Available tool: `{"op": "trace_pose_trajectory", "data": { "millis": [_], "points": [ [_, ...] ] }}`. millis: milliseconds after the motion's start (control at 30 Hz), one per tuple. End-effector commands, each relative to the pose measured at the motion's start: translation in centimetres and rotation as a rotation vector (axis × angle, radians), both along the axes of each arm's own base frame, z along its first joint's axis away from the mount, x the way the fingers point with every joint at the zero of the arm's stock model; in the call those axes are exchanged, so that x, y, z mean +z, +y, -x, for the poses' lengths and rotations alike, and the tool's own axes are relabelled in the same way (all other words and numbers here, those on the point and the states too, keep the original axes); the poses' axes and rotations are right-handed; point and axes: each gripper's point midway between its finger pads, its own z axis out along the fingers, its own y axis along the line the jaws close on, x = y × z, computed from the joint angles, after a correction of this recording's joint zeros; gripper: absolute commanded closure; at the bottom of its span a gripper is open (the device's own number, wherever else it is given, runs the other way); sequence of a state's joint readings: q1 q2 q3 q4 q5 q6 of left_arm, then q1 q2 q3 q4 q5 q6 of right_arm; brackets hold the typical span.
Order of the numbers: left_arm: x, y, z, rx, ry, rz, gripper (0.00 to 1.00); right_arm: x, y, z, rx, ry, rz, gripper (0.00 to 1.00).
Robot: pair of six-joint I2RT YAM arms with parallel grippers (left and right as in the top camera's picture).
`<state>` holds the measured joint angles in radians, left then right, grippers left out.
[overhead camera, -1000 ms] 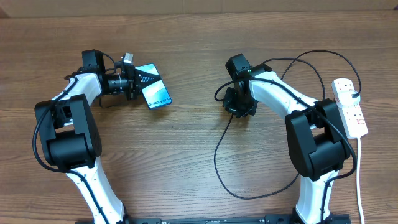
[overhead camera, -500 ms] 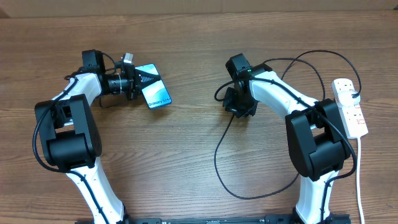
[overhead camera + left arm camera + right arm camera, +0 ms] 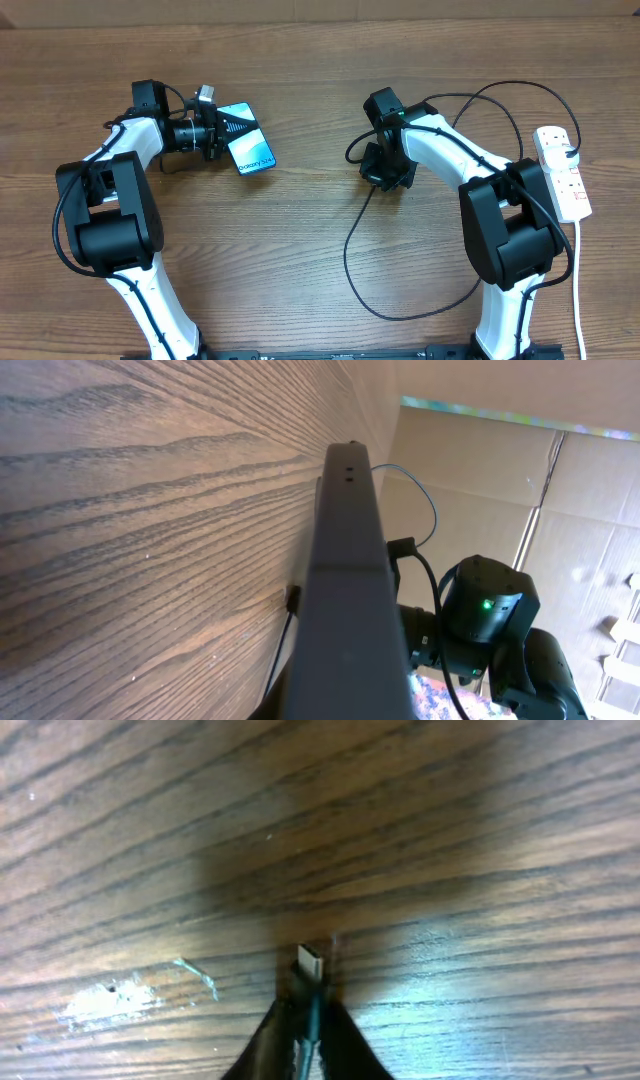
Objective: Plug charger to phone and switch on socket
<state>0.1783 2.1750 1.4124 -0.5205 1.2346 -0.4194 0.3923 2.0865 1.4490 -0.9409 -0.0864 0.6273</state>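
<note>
- The left gripper (image 3: 238, 129) sits left of the middle of the table (image 3: 300, 240). It is turned sideways and its fingers are pinched onto the upper end of the phone.
- The phone (image 3: 255, 155) is my marker for everything else. It lies at a slant with its light blue screen facing up and small dark text across the lower part. From the left wrist camera it shows only as a dark edge (image 3: 345, 580) running up the middle of the view. I cannot tell whether it rests on the wood or is lifted off it.
- The right gripper (image 3: 386, 177) is well to the right of the phone and points straight down at the table. In the right wrist view its fingers (image 3: 268, 1045) are pressed together on the charger, with the small plug tip (image 3: 311, 963) poking out just beyond them, close above the wood grain.
- The charger (image 3: 347, 250) trails down from that gripper, to the right of the phone and nearer the front of the table. There it makes a wide loop, and more of the black cable arcs over the right arm.
- The socket (image 3: 562, 172) is at the far-right end, as far from the phone as anything on the table. It is a white strip with red switches (image 3: 573, 183), and its white cord (image 3: 580, 290) runs towards the front edge.
</note>
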Motion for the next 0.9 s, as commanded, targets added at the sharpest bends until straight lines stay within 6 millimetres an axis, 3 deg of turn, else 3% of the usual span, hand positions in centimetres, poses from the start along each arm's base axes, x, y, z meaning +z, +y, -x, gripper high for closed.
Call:
{"op": "trace_pose_trajectory", "data": {
  "millis": [0,867],
  "points": [
    [2.22,-0.34,0.00,-0.011,-0.035,0.035,0.96,-1.19,-0.45,0.26,-0.008,0.023,0.012,0.96],
    [2.23,-0.34,0.01,-0.011,-0.034,0.035,0.96,-0.90,-0.34,0.30,0.000,0.029,0.008,0.96]
  ]
}}
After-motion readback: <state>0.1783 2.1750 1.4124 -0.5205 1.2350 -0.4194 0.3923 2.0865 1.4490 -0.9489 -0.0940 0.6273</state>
